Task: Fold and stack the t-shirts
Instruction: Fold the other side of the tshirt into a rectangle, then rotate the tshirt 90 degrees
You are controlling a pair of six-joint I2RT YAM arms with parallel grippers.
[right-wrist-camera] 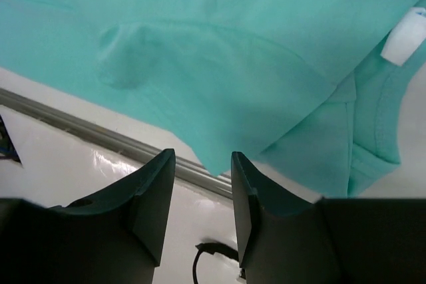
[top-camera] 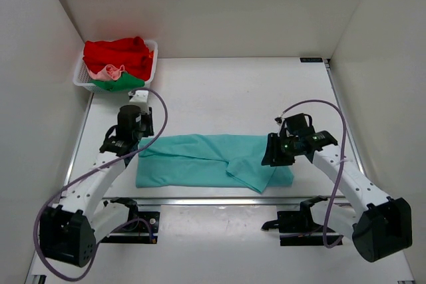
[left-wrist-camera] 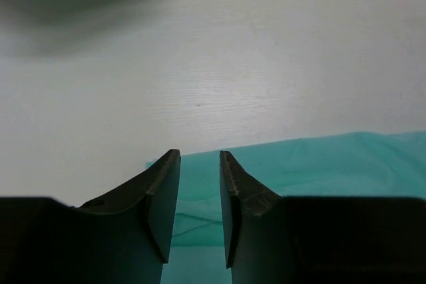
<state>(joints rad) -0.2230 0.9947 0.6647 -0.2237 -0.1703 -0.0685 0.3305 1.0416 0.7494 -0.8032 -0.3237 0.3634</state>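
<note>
Left end effector (left-wrist-camera: pixel 200 155) hangs narrowly parted and empty at the left edge of the teal t-shirt (top-camera: pixel 193 161). Right end effector (right-wrist-camera: pixel 203 156), likewise parted, grips nothing above its folded-over right end. I reckon it lies across the near counter (top-camera: pixel 233 91) so both arms reach.

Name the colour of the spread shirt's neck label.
White; the label shows best from the right wrist.

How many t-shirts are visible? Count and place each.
4: teal t-shirt lies near the arms; red t-shirt, pink t-shirt, green t-shirt heaped in the far-left basket, where more may hide.
</note>
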